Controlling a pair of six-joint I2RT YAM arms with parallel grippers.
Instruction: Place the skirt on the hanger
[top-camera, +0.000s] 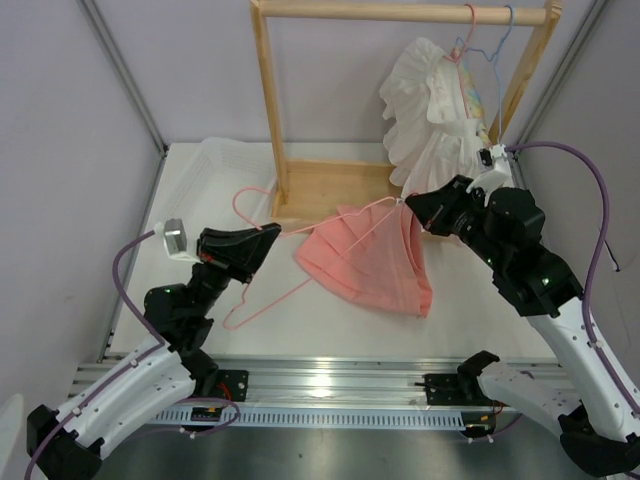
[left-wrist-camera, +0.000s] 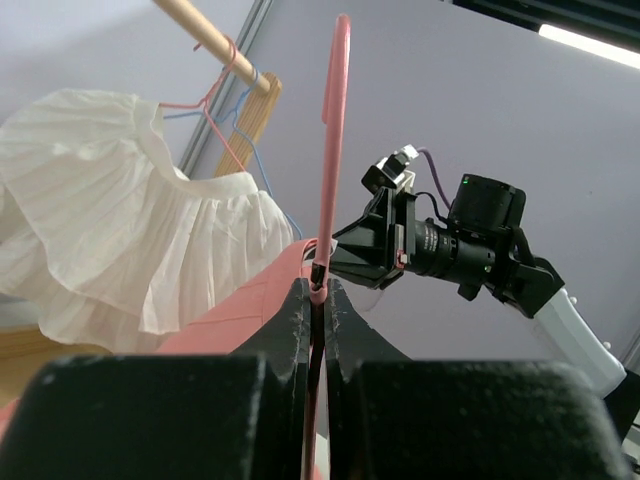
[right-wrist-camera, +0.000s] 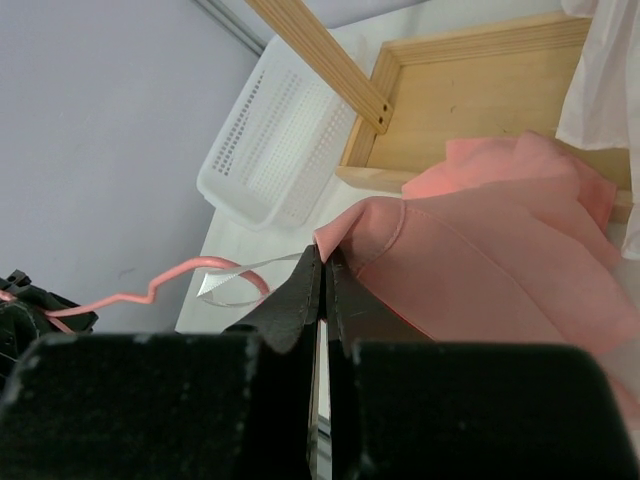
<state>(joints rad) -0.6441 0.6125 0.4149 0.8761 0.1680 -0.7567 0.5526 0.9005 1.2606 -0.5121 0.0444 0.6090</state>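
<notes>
The salmon-pink pleated skirt (top-camera: 370, 262) hangs over the white table in front of the wooden rack, held by its upper corner. My right gripper (top-camera: 408, 203) is shut on that waistband corner; the right wrist view shows the cloth (right-wrist-camera: 480, 260) pinched between the fingertips of that gripper (right-wrist-camera: 327, 252). The thin pink hanger (top-camera: 270, 300) lies tilted across the skirt's left side. My left gripper (top-camera: 268, 235) is shut on its wire, seen upright between the closed tips of the gripper (left-wrist-camera: 320, 285) in the left wrist view. One hanger arm reaches towards my right gripper.
The wooden rack (top-camera: 400, 12) stands at the back, carrying a white ruffled garment (top-camera: 430, 110) on a pink hanger and a blue hanger (top-camera: 505, 40). A white plastic basket (top-camera: 225, 155) sits at the back left. A white ribbon loop (right-wrist-camera: 235, 282) hangs by the skirt corner.
</notes>
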